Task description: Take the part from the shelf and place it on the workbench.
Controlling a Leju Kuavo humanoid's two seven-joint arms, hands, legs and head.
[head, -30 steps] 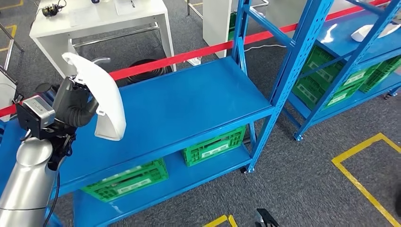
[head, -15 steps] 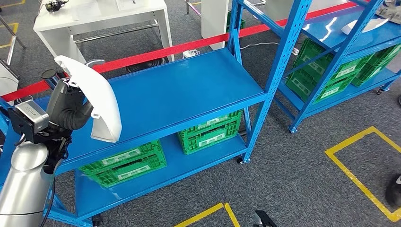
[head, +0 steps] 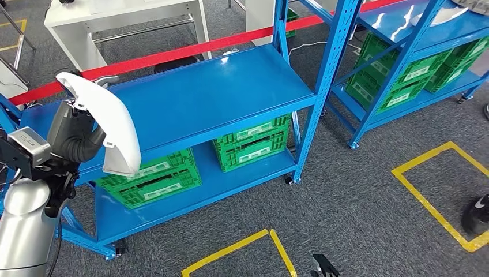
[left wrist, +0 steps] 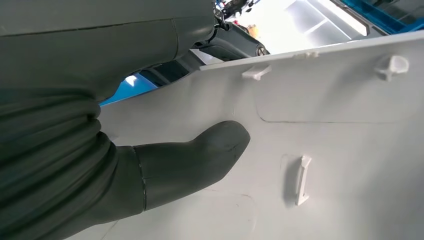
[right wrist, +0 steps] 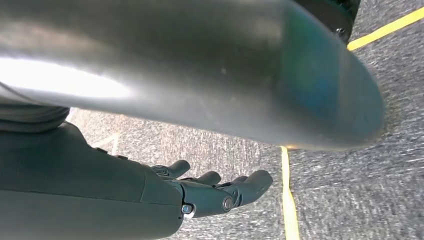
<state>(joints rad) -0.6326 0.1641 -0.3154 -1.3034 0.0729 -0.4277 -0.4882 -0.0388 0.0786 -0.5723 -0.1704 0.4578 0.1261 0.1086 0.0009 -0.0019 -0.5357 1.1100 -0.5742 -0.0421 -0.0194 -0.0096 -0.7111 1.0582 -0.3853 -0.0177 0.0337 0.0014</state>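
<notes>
Grey carpet floor point(head: 357, 196) w/ yellow tape lines, blue metal shelf point(head: 219, 98) ahead. Left hand point(head: 72, 138) grips white curved plastic part point(head: 109, 124), held up in front of shelf's left end; thumb point(left wrist: 200, 160) pressed flat on its smooth inner face w/ small moulded clips. Right hand point(right wrist: 220, 192) empty, fingers loosely apart, over carpet. Green slotted crates point(head: 248, 144) on lower shelf.

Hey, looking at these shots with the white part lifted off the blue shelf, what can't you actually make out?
- Left hand fingers: in the head view the white part covers them; the left wrist view shows just the thumb pressed on it.
- White part's full outline: cut off by the left wrist picture's edges.
- Green crates labels: too small and blurred in the head view.
- Right hand: its own thumb blocks much of the right wrist view.
- Workbench: cannot tell which surface it is.
</notes>
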